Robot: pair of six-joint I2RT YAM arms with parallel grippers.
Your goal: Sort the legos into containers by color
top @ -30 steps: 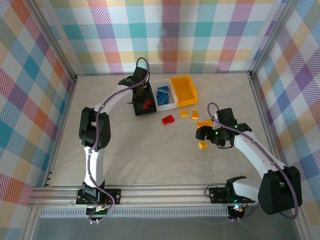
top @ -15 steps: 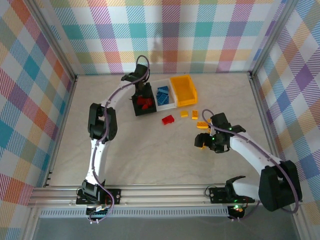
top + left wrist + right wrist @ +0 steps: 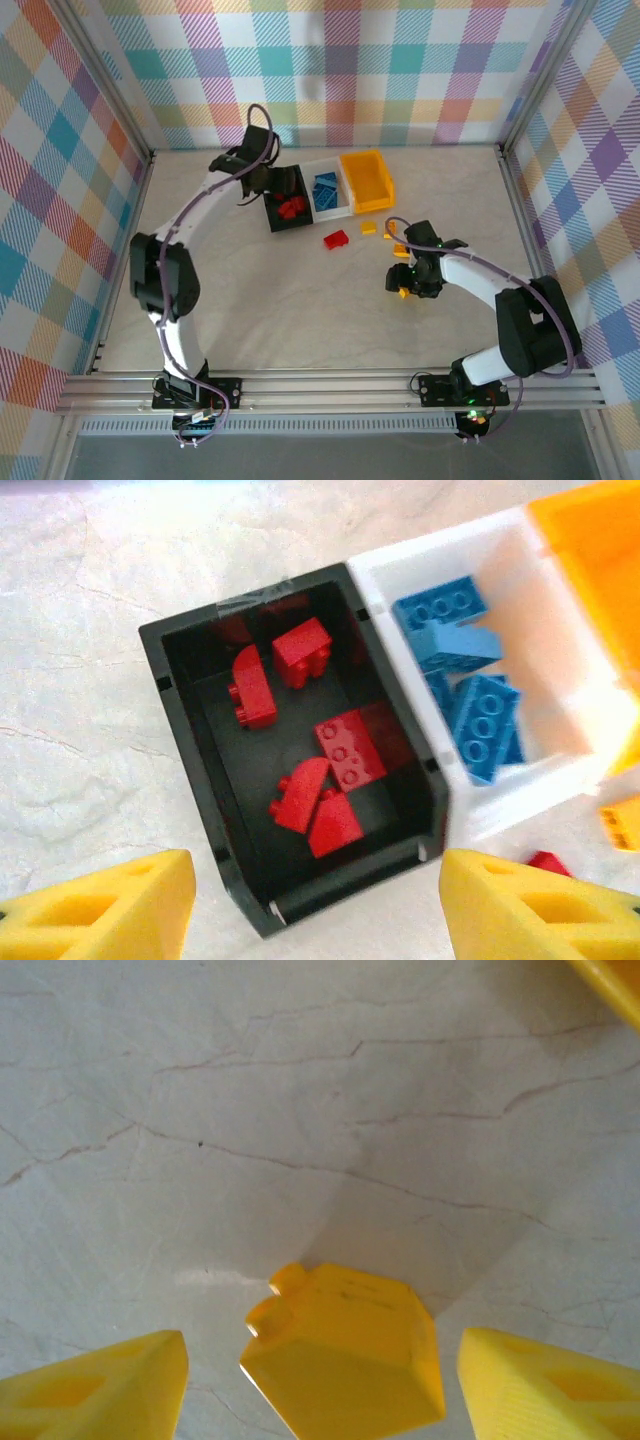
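The black container (image 3: 180, 730) holds several red legos (image 3: 350, 750), and the white container (image 3: 440, 538) beside it holds blue legos (image 3: 480, 720). The yellow container (image 3: 367, 180) stands to their right. My left gripper (image 3: 315, 910) hangs open above the black container's far end with nothing between its fingers (image 3: 100, 910); from above, the left gripper (image 3: 268, 186) is at the black container's (image 3: 288, 212) left. My right gripper (image 3: 325, 1390) is low over the table, open around a yellow lego (image 3: 345, 1350), with a gap on each side. The right gripper (image 3: 405, 283) stands mid-right in the top view.
A red lego (image 3: 336, 239) and three yellow legos (image 3: 368, 228) (image 3: 400, 250) lie loose on the table below the containers. Plaid walls close in the table on three sides. Bare tabletop stretches to the left and front.
My left gripper opened over the black container, then drew back up and to the left. My right gripper came down over a yellow lego and its jaws narrowed around it.
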